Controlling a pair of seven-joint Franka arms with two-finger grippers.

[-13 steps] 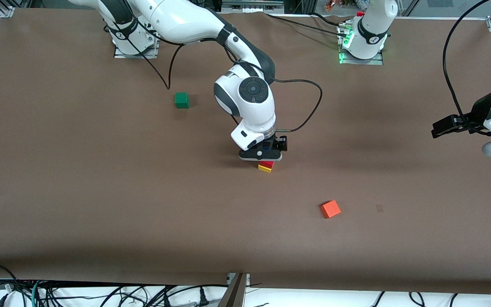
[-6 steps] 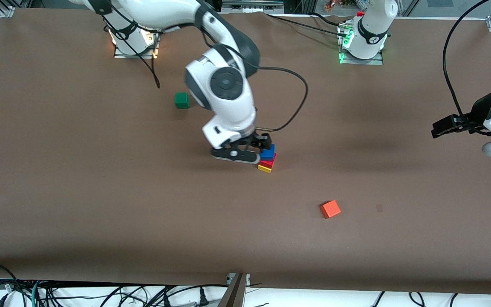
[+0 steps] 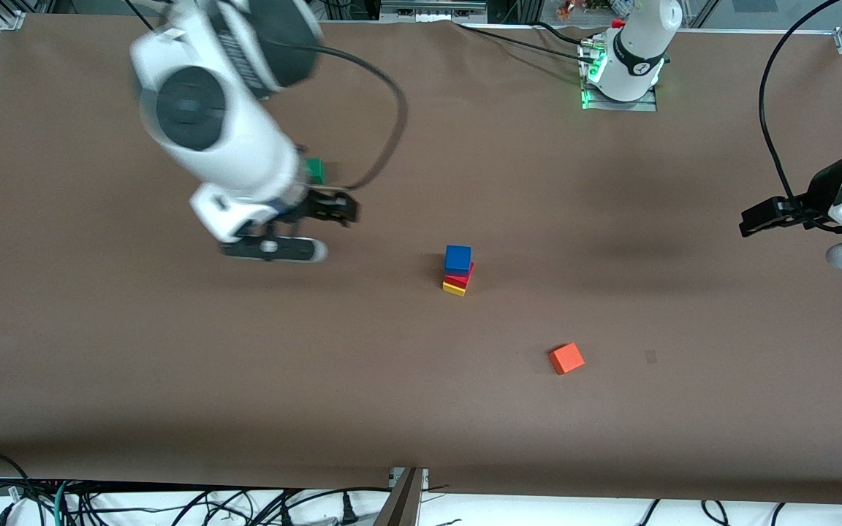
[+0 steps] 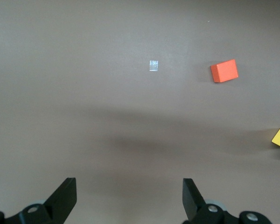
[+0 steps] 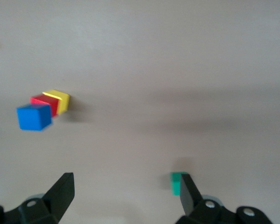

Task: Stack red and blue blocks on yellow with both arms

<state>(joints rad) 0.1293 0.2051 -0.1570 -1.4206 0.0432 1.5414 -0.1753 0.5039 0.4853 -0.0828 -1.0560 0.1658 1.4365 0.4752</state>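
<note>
Blue cube (image 3: 457, 258) sits on the red cube (image 3: 459, 278), red on the yellow cube (image 3: 454, 288), mid-table. Stack looks done, so the clean finish is retreating high, well clear of it. Right gripper (image 3: 295, 228), fingers wide and empty, hangs over the green cube (image 3: 313, 170). Left gripper (image 3: 757, 218) waits, wide and empty, over the left arm's end.

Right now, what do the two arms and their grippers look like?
Both are glossy white jointed arms with dark grey joint caps and trailing black cables. The right gripper and left gripper are black, each with two wedge-shaped fingers. A green light glows at the left arm's base.
</note>
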